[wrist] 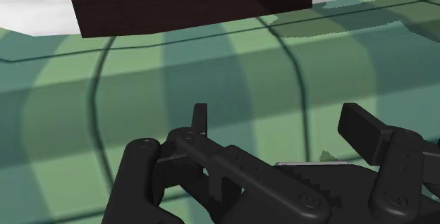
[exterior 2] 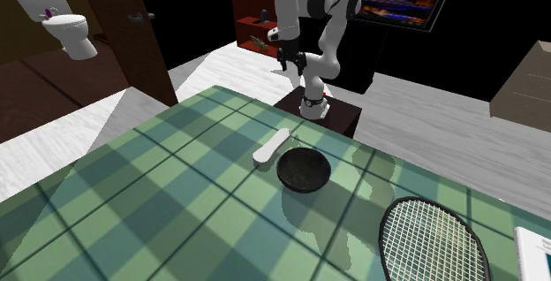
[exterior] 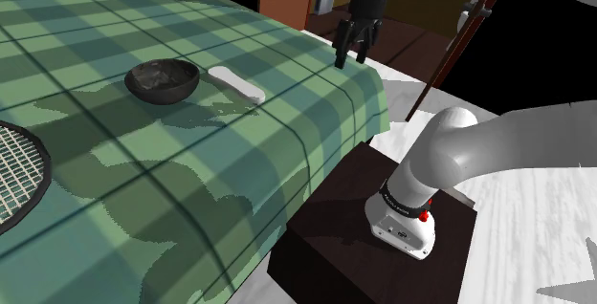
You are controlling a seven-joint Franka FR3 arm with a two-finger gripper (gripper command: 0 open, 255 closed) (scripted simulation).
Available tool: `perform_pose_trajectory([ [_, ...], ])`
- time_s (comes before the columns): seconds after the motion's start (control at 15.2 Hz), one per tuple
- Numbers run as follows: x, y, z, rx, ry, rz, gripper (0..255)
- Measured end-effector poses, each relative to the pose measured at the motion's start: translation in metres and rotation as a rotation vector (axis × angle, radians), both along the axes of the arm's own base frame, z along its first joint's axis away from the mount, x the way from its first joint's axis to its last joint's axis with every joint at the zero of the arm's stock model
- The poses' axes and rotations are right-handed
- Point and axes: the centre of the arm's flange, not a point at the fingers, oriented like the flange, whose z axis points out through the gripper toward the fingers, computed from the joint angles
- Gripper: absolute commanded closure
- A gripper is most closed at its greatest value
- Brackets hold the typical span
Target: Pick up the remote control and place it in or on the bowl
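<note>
Green plaid cloth (exterior: 143,187) covers a table in the house, where a white remote (exterior: 236,84) lies flat just beside a dark bowl (exterior: 163,79), on the bowl's right in the shoulder view. Nearer the stand (exterior: 325,216), the black gripper (exterior: 352,60) hangs above the table's edge, fingers spread wide, holding nothing, apart from the remote. A racket (exterior: 14,173) lies at the shoulder view's left edge.
</note>
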Motion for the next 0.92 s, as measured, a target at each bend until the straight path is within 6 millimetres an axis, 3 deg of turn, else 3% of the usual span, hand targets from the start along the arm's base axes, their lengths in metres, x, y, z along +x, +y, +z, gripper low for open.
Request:
perform_pose_trajectory([
  [0.2, 0.013, 0.004, -0.009, -0.004, -0.003, 0.006, 0],
  [0.92, 0.131, 0.057, -0.057, -0.038, -0.043, 0.056, 0],
])
